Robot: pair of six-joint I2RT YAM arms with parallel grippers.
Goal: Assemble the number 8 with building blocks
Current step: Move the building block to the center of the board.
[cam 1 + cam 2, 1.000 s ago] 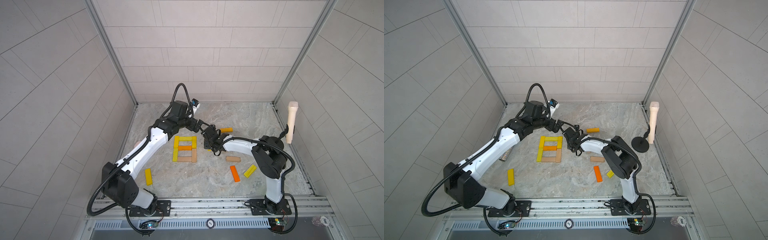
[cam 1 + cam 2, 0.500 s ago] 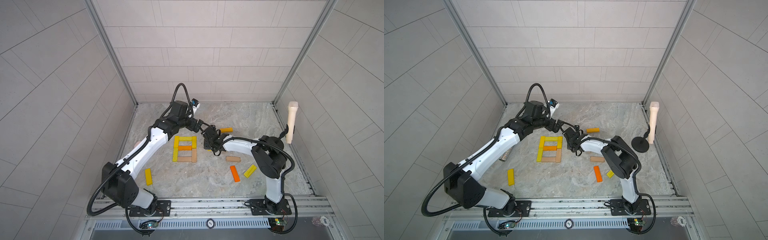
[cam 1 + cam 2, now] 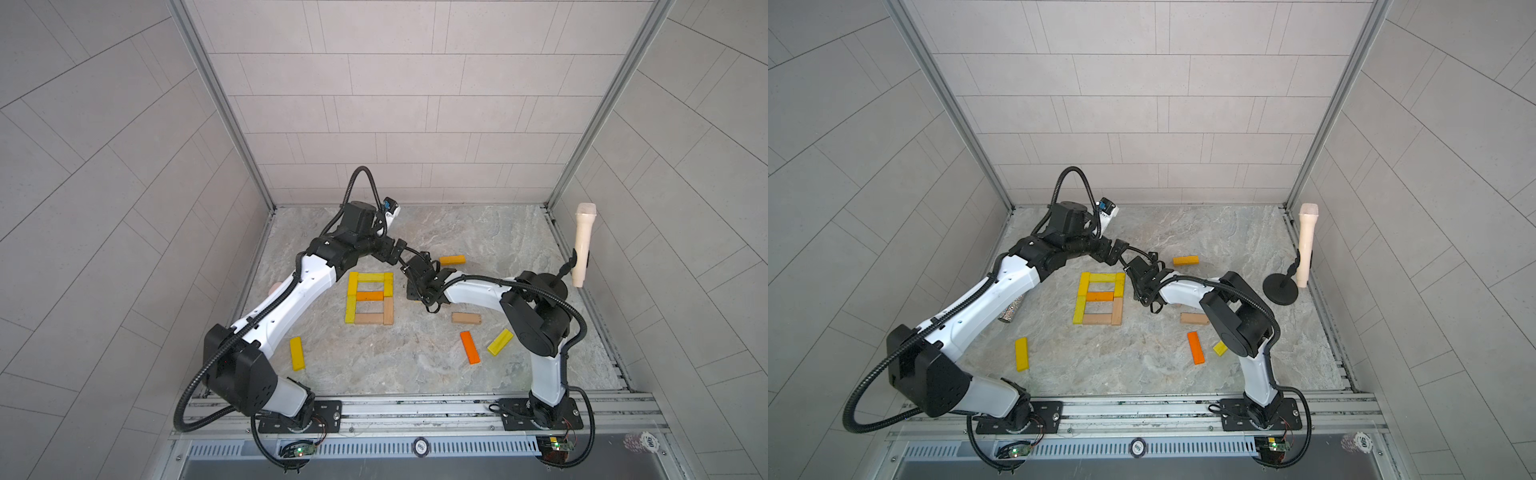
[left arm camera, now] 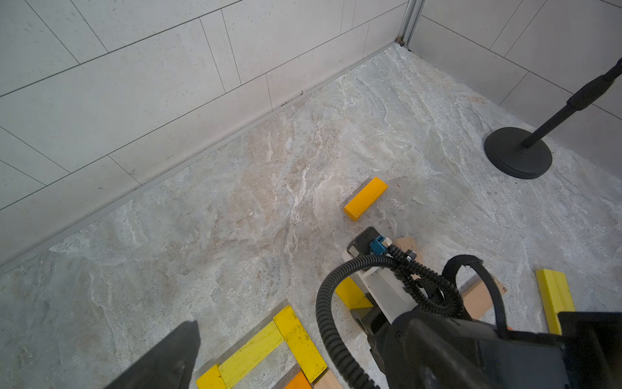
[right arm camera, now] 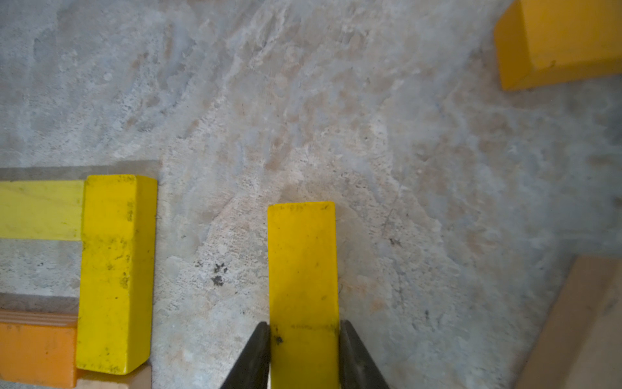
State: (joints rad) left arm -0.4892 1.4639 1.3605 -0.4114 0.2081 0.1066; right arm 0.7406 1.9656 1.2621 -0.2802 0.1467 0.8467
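Building blocks form a closed figure of yellow, orange and tan bars mid-floor, seen in both top views. My right gripper is shut on a yellow block, one black finger pressed to each long side. That block lies parallel to the figure's yellow right bar, a gap apart and low over the floor. From above, the right gripper sits just right of the figure. My left gripper hovers open behind the figure's far right corner; both of its fingers show.
Loose blocks lie about: amber, tan, orange, yellow and yellow. A cream microphone on a black stand stands at the right wall. A glittery microphone lies under the left arm.
The right gripper's fingers have closed onto the yellow block. Both arms have stayed almost where they were, and the left gripper stays open.
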